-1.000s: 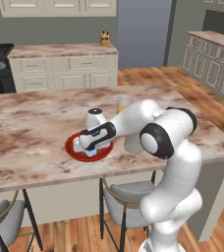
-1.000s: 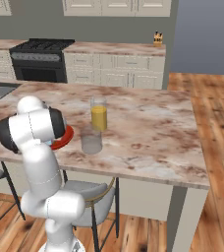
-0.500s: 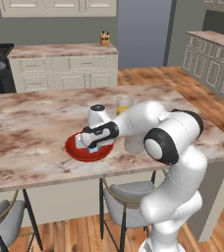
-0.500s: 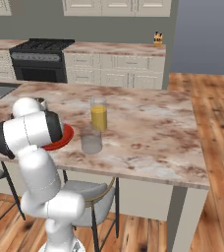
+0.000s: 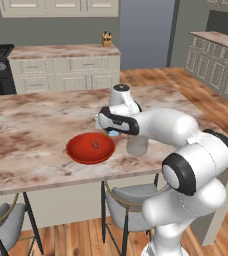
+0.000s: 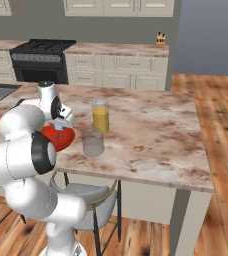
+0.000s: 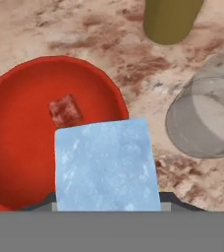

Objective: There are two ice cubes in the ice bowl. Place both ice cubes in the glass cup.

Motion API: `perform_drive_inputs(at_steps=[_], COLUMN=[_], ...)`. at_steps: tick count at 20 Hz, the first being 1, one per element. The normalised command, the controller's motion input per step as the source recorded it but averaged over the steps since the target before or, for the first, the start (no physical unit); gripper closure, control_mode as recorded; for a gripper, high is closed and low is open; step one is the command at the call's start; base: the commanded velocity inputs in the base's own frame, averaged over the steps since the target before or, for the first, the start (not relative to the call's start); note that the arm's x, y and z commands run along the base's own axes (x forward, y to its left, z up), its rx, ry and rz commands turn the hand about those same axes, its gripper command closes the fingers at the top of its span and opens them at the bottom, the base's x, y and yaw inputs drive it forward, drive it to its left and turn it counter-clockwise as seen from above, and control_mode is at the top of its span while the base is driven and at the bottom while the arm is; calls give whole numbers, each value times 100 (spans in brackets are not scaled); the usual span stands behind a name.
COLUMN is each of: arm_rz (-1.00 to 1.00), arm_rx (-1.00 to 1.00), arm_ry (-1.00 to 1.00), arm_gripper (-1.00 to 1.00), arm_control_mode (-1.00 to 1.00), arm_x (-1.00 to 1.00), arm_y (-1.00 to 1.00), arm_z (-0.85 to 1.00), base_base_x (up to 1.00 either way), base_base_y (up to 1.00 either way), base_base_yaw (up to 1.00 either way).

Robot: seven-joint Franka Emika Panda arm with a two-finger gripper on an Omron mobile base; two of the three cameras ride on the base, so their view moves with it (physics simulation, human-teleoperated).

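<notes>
Cup (image 7: 205, 118) sits just right of our end effector (image 5: 114, 133), which grips the blue cube (image 7: 106, 165) above the bowl's (image 7: 15, 162) right rim; reddish cube (image 7: 65, 110) waits inside.

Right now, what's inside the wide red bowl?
One small reddish-brown ice cube lies in the wide red bowl. The pale blue cube held above covers part of the bowl's floor.

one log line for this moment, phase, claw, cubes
phase: carry to glass cup | claw: shut on pale blue ice cube, above ice bowl rim | reddish-brown ice cube: in bowl | cup: empty
</notes>
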Motion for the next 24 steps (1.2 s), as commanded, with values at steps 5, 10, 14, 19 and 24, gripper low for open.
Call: perform_drive_inputs(at_steps=[5,10,14,19,24], arm_rz=[-22,-16,-7,0,0], arm_rx=[6,0,0,0,1], arm_ry=[0,0,1,0,0], arm_gripper=[100,100,100,100,100], arm_control_mode=[-100,-100,-100,-100,-100], arm_x=[-11,-6,4,26,28], arm_y=[-100,-95,-24,-1,-4], arm_z=[43,0,-1,-12,-15], base_base_x=[0,0,0,0,0], base_base_y=[0,0,0,0,0], base_base_yaw=[0,0,0,0,0])
